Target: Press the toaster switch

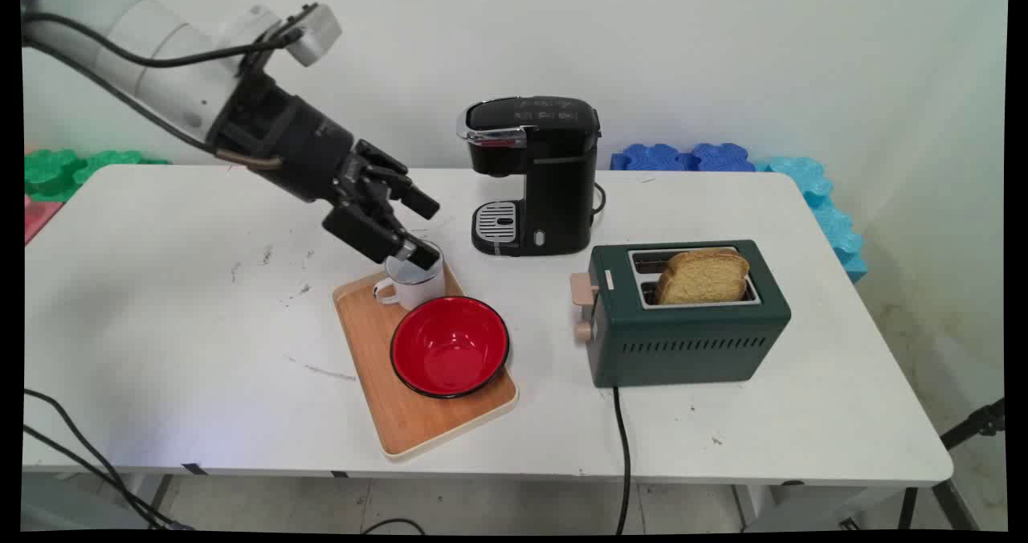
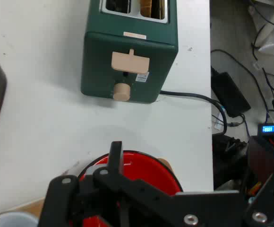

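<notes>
White mug is sitting on a wooden tray in the main view, with the end effector open above and beside it. Just beyond, a red bowl is resting. Hand view is showing the green toaster ahead; the mug is mostly cut off there.

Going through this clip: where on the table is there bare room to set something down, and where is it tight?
Free: the table's left part, left of the wooden tray; the front strip before the green toaster; the far right corner behind the toaster. Crowded: the middle, where the gripper is at the white mug beside the red bowl, near the coffee maker.
</notes>
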Robot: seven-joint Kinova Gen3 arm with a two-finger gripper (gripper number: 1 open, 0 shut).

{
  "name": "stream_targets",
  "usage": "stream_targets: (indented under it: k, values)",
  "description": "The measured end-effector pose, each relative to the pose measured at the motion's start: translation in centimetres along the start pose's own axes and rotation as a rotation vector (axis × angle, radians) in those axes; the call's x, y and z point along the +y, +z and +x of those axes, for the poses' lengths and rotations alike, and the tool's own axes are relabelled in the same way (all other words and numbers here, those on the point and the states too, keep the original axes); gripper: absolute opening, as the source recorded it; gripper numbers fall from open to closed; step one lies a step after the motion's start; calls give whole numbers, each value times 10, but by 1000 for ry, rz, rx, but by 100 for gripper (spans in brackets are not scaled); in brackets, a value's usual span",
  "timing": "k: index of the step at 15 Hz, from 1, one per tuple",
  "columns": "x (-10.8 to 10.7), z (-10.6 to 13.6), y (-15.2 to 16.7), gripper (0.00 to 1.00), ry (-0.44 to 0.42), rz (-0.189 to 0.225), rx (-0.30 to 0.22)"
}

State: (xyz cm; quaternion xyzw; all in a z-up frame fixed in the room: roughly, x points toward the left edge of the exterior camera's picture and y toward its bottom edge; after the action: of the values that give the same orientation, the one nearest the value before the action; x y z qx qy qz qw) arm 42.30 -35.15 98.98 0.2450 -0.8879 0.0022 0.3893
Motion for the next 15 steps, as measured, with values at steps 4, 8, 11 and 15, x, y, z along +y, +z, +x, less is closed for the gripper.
stream_targets:
  k: [4, 8, 11, 15]
  values:
    - [-5, 27, 24, 100, 32, -11, -5]
    - [-14, 58, 55, 100, 91, -11, 1]
    - [-22, 76, 79, 100, 150, -8, 2]
    - [-29, 86, 103, 0, 185, -6, -14]
